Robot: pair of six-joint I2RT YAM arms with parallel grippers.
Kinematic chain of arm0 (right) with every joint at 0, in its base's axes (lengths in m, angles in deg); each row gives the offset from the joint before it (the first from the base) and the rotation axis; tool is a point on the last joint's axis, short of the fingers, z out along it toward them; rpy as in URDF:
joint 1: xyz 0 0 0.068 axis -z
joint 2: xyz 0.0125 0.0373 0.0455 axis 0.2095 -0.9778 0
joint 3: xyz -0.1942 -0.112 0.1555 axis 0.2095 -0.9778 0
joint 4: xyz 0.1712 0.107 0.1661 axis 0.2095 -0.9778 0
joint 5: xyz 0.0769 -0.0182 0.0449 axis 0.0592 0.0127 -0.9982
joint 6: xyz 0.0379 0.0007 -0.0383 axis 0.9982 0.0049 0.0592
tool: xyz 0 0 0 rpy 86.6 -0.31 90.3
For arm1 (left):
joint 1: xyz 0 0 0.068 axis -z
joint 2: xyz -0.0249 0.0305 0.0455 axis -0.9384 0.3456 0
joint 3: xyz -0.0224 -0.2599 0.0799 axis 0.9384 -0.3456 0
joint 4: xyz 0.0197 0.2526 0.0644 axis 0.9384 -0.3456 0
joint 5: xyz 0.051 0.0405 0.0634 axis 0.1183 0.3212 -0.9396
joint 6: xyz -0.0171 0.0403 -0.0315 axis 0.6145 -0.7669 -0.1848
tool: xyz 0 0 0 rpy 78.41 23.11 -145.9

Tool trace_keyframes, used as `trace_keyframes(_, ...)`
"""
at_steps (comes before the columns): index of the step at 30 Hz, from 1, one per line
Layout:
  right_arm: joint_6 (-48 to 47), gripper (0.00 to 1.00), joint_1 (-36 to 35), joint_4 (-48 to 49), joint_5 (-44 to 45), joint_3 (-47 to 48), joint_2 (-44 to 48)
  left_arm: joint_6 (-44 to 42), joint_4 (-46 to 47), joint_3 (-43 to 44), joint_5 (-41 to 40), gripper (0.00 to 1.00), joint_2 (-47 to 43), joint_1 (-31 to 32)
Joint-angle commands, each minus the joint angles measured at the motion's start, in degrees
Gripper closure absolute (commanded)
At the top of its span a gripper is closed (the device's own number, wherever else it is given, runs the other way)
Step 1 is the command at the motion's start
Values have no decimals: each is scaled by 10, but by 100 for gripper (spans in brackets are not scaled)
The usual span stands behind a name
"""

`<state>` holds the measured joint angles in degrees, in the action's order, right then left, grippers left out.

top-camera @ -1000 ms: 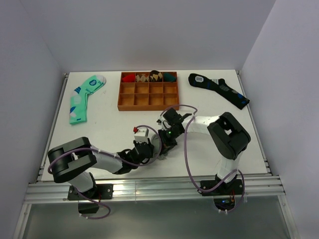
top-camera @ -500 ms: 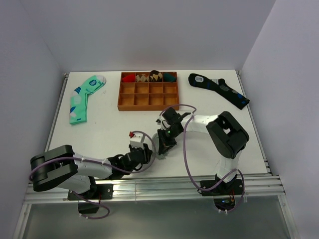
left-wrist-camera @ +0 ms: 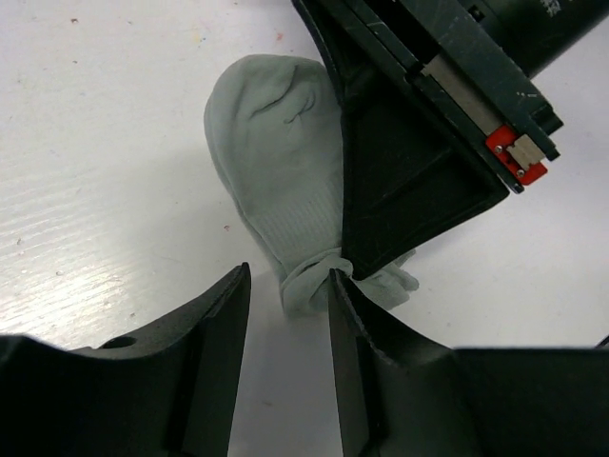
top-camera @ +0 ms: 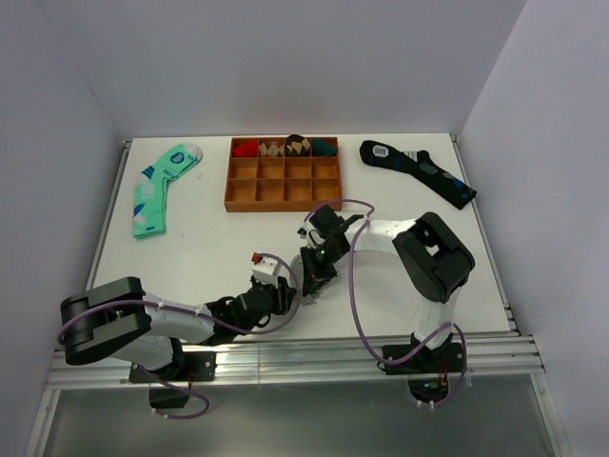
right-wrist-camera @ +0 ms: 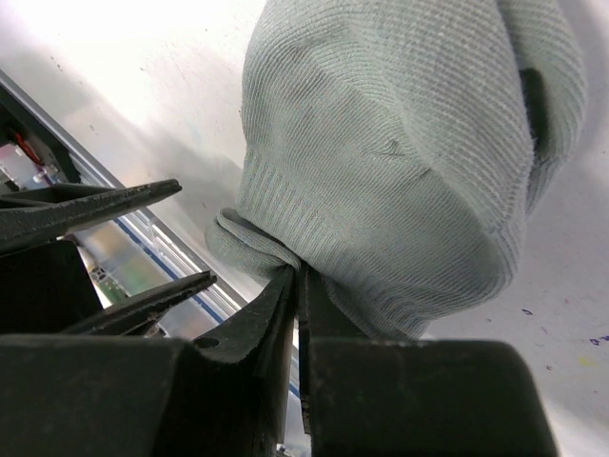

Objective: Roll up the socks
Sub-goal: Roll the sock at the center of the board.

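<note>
The white worktop (top-camera: 219, 238) spreads out ahead of my two bases, walled in on three sides. At its far edge, about the middle, sits a wooden divider tray (top-camera: 283, 206). Only its back row of compartments holds anything: small rolled socks (top-camera: 285, 148) in red, argyle, dark and teal. To the right of the tray, well apart from it, a long navy sock (top-camera: 419, 169) with coloured marks lies flat on a slant. To the left of the tray lies a mint-green sock (top-camera: 157, 186) with a white pattern, its toe end away from me.

The grey socks (left-wrist-camera: 276, 171) lie on the worktop near the front edge, between my two arms, well apart from the tray and from the other socks. From above they are almost wholly hidden under my wrists. The wrist cameras show a plain light-grey knit bundle, rounded and smooth at one end and gathered into a crumpled little tail at the other.

My right fingers (right-wrist-camera: 284, 295) are pressed together on that gathered tail, pinching a fold of the grey knit between the tips while the rounded body of the bundle bulges out past them. My left fingers (left-wrist-camera: 226, 314) are spread, low over the worktop, with the crumpled tail sitting in the gap at their tips. One tip is just beside the knit and the other stands clear of it, so they grip nothing
</note>
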<state>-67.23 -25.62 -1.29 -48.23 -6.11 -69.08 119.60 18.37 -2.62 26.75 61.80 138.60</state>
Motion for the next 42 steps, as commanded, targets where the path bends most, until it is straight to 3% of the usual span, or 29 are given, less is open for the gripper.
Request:
trace_keyframes(1, -16, 91, 2, -10, 22, 16, -1, -30, 27, 18, 20, 55, 6, 3)
trace_keyframes(15, -17, 91, 2, -12, 21, 10, 13, -32, 52, 41, 38, 60, 80, 3)
trace_keyframes(20, -7, 86, 2, 3, 24, -5, 38, -19, 27, 51, 31, 80, 86, 3)
trace_keyframes(23, -1, 77, 1, 21, 32, -19, 65, -5, 11, 51, 32, 98, 86, 3)
trace_keyframes(24, 0, 72, 1, 29, 40, -27, 73, -2, 5, 49, 31, 100, 86, 3)
trace_keyframes(32, 33, 67, 2, 79, 109, -61, 166, 24, -30, 55, 41, 100, 94, 3)
trace_keyframes(35, 32, 73, 1, 111, 138, -91, 189, 37, -59, 65, 45, 100, 99, 3)
trace_keyframes(42, 55, 71, 1, 268, 184, -209, 288, 73, -161, 102, 67, 100, 86, -7)
